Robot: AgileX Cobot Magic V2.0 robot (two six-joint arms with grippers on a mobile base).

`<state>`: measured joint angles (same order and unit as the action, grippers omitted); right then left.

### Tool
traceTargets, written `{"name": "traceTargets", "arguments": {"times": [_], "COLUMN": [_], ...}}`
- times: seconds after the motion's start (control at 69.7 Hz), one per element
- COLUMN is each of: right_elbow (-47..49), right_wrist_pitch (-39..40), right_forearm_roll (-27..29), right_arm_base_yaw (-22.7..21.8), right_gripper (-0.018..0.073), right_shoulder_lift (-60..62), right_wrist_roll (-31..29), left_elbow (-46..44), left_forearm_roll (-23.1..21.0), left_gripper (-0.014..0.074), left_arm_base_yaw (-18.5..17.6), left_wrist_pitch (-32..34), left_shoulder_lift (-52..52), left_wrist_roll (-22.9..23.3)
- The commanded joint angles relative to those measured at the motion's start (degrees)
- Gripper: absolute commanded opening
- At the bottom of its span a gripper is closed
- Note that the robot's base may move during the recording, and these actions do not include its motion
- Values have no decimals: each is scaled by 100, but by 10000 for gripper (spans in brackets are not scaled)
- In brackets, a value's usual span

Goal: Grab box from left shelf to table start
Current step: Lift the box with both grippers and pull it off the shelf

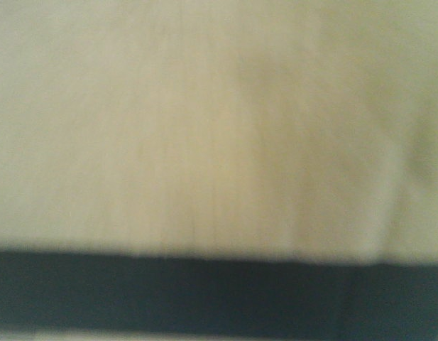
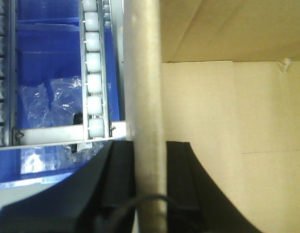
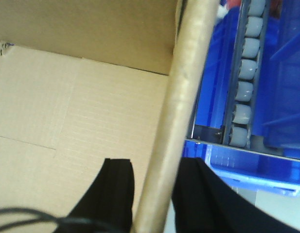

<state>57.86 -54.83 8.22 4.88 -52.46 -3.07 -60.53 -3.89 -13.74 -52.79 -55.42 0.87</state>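
Filling blurred front view, box [image 1: 204,128] cut off; dark band [image 1: 204,298] unreadable.

Front camera faces the box [image 1: 204,128], so near it blurs. Wrist cameras look closely along the left gripper [image 2: 150,145] and right gripper [image 3: 152,162]; all three share the box

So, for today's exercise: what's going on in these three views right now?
A two-armed robot is gripping a big cardboard box from both sides. The left tool and the right tool each straddle a side wall, one finger inside, one outside, apparently clamped. Blue bins and a roller track sit just beyond. The front view is filled by blurred cardboard.
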Motion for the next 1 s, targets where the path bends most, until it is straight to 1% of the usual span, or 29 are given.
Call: {"name": "traceTargets", "arguments": {"times": [0.0,0.244,0.344,0.416,0.574,0.674,0.99], "right_elbow": [174,192,192,192,192,192,192], "right_wrist_pitch": [688,726,881,1018,1395,1514,1545], "right_forearm_roll": [157,157,213,299,510,511,511], "right_arm_base_yaw": [25,25,25,25,25,25,25], "right_gripper": [58,58,58,58,58,58,57], "right_shoulder_lift": [425,1183,1470,1635,1916,1949,1949], "right_wrist_roll": [-106,-106,-106,-106,-106,-106,-106], "left_elbow": [-114,-114,-123,-123,-123,-123,-123], "left_forearm_roll": [-480,-515,-539,-668,-1149,-1133,-1119], "left_gripper": [-97,-97,-97,-97,-97,-98,-103], "left_arm_base_yaw": [-104,-104,-104,-104,-104,-104,-104], "left_wrist_pitch": [759,901,1014,1141,1556,1712,1713], "left_shoulder_lift": [513,1282,1545,1682,1937,1996,1996], "left_wrist_roll": [-87,-87,-87,-87,-87,-87,-87]}}
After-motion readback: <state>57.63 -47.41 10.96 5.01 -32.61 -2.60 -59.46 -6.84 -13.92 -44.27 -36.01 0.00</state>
